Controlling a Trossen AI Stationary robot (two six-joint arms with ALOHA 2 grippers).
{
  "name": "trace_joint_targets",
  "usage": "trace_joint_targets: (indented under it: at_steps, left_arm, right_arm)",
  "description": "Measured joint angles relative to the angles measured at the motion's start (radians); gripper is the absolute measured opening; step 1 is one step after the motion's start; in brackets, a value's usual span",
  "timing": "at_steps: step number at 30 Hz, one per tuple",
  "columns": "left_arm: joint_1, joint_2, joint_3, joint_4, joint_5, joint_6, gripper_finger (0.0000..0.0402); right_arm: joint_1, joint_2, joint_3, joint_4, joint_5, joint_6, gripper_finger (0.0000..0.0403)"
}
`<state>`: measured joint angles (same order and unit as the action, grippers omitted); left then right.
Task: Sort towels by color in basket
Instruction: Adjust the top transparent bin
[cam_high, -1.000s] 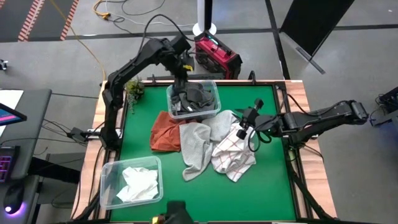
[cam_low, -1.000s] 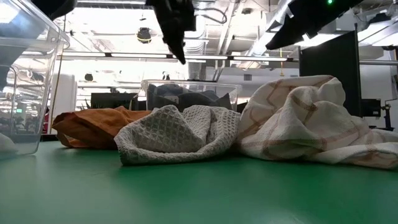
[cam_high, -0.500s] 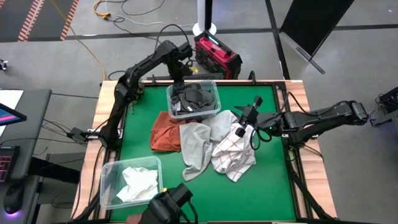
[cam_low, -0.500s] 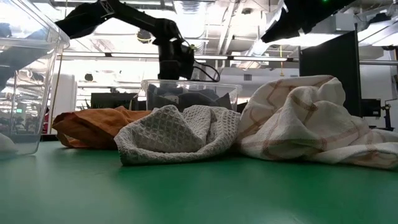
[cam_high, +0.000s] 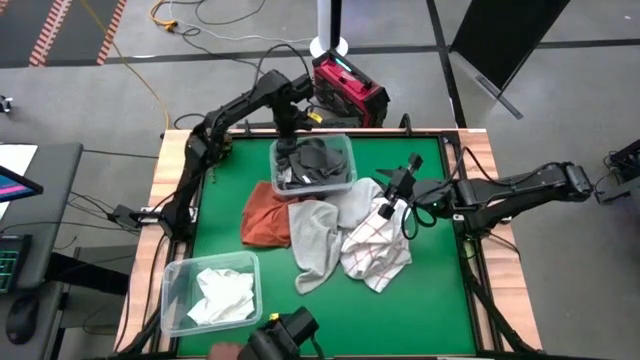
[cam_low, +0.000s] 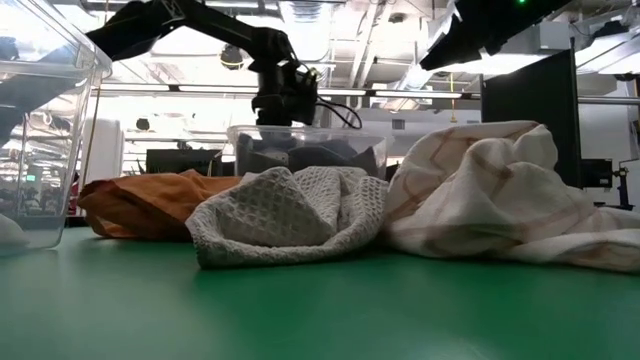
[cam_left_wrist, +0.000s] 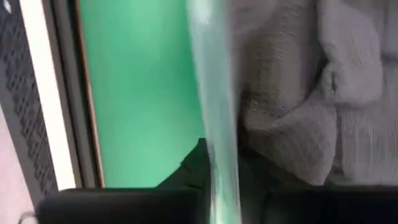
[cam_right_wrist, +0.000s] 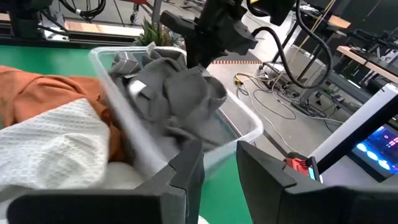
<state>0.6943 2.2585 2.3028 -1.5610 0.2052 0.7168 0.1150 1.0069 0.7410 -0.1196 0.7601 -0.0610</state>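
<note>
The dark grey towels (cam_high: 318, 158) lay heaped in a clear bin (cam_high: 346, 166) at the far middle of the green surface (cam_high: 225, 200). The left claw (cam_high: 289, 122) stood at that bin's far rim, and in its own wrist view the clear wall ran right between its fingers, so it seemed pinched narrow on the rim, with grey cloth just inside; whether it also caught cloth I could not tell. In the low view the bin sat behind the pile with the left arm coming down onto it.

In front of the bin lay the loose pile: a rust-orange towel (cam_high: 268, 215) to the left, a light grey waffle towel (cam_high: 314, 235) in the middle, touching it, and a white towel with red grid lines (cam_high: 375, 245) to the right. The right claw (cam_high: 393, 197) hung over the grid towel's far edge, its fingers (cam_right_wrist: 186, 171) partly apart with nothing between them, pointing toward the bin.

A second clear bin (cam_high: 175, 290) at the near left corner held a white towel (cam_high: 222, 293). A small plant (cam_high: 215, 143) stood at the far left edge of the surface.
</note>
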Motion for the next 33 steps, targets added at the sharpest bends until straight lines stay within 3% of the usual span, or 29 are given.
trace_joint_targets:
  at_steps: [7,21,26,33]
  left_arm:
    - [-0.021,-0.008,0.015,-0.012,-0.001,0.038,0.0023]
    - [-0.03,-0.121,0.017,0.124,-0.041,0.1,0.0027]
    - [-0.048,-0.132,0.018,0.122,-0.036,0.058,0.0028]
    - [-0.062,-0.131,-0.07,0.111,-0.102,0.05,0.0028]
  right_arm:
    - [0.0,0.0,0.0,0.0,0.0,0.0,0.0127]
    - [0.0,0.0,0.0,0.0,0.0,-0.007,0.0127]
    - [0.0,0.0,0.0,0.0,0.0,-0.016,0.0127]
    - [0.002,0.0,0.0,0.001,0.0,-0.019,0.0127]
